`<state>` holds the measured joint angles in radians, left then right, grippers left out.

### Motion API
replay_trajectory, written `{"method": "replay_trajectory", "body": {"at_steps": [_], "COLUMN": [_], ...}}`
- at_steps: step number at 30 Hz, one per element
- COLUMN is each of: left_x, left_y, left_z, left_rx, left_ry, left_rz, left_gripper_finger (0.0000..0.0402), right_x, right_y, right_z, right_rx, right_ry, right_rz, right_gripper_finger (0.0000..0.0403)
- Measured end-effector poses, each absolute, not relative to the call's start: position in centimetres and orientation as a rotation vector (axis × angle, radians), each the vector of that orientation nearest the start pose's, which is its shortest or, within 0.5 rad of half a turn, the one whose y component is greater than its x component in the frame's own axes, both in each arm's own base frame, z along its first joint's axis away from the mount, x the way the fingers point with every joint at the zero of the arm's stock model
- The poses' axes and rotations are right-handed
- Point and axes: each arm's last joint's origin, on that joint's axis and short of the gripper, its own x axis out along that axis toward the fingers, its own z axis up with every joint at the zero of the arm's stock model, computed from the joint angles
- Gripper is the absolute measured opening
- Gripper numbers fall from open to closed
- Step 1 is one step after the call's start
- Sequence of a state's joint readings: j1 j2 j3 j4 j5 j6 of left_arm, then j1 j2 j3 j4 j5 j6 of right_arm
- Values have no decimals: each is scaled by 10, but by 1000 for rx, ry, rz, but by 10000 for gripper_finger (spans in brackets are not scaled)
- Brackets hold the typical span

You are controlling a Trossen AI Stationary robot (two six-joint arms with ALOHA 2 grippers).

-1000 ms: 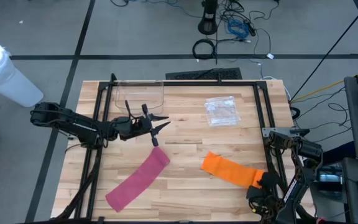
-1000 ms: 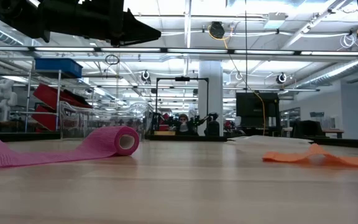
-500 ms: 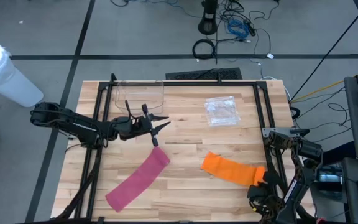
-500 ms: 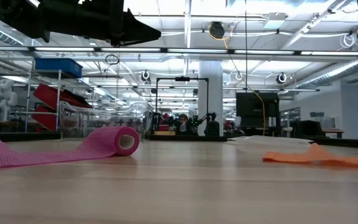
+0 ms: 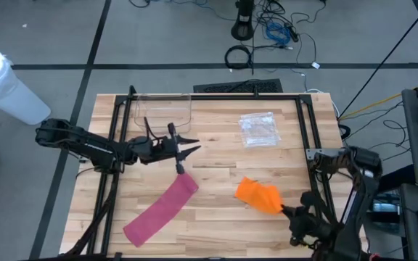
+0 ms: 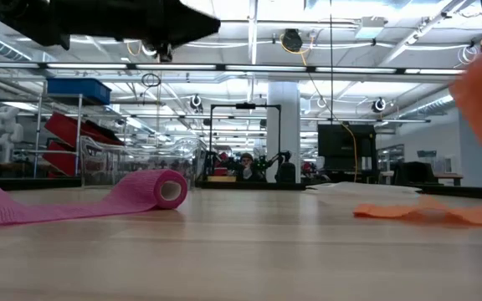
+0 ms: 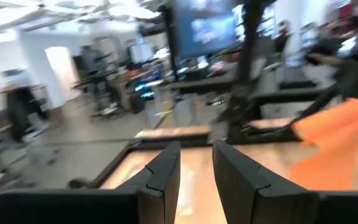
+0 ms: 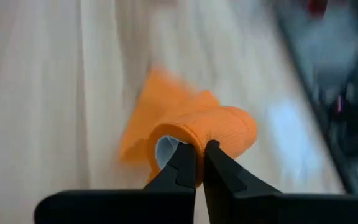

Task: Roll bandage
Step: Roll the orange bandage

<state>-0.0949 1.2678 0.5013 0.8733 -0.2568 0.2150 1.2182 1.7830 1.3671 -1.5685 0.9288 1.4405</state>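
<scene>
Orange bandage (image 5: 260,196) sat at the near-right of the table (image 5: 216,156), its roll end w/ the white core pinched in the right gripper (image 8: 199,163); fingers were closed on the roll's wall, per the right wrist view. That end was lifted off the wood, and the loose tail trailed down to the tabletop. Judgement: the orange one was only partly wound; most of the strip looked bunched, not neatly coiled, so rolling was barely under way.

Pink bandage (image 5: 160,212) lay near-left, a long strip stretched flat w/ a small roll at its far end, beside the left gripper (image 5: 187,151) but not touching it. That gripper hovered above the table mid-left, fingers a little apart, holding nothing. Judgement: pink was also mostly unrolled, so the bulk of the task was left.

Containers, farther back: a clear plastic tray (image 5: 162,109) sat at the far-left edge; I could not make out anything in it. A clear plastic bag (image 5: 258,129) lay far-centre; contents couldn't be told. Beyond the table, off to the left, stood a white bin (image 5: 2,83) on the floor.
</scene>
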Motion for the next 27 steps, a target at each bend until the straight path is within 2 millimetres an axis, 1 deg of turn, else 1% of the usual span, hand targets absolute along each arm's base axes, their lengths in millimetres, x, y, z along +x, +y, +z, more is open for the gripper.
{"method": "replay_trajectory", "body": {"at_steps": [3, 7, 10, 13, 16, 18, 21, 24, 27], "left_x": [256, 254, 249, 246, 248, 254, 260, 263, 263], "left_y": [-25, -31, -31, -30, -32, -34, -36, -36, -36], "left_z": [246, 259, 268, 279, 277, 271, 263, 258, 258], "left_rx": [192, 143, 57, -47, -73, -75, -53, 9, 54], "left_ry": [-117, -167, -182, -174, -112, -77, -51, -31, -34], "left_rz": [100, 73, 66, 55, 14, -4, -3, 8, 13], "left_gripper_finger": [100, 100, 100, 100, 100, 100, 100, 100, 100], "right_x": [119, 116, 117, 121, 129, 135, 145, 155, 166], "right_y": [247, 223, 206, 191, 178, 174, 172, 178, 186], "right_z": [249, 249, 240, 228, 216, 212, 210, 213, 222], "right_rx": [-485, -643, -752, -825, -832, -816, -805, -804, -813], "right_ry": [553, 440, 340, 261, 247, 240, 266, 362, 396], "right_rz": [-391, -376, -386, -413, -465, -497, -534, -535, -528], "right_gripper_finger": [0, 0, 0, 0, 0, 0, 0, 0, 0]}}
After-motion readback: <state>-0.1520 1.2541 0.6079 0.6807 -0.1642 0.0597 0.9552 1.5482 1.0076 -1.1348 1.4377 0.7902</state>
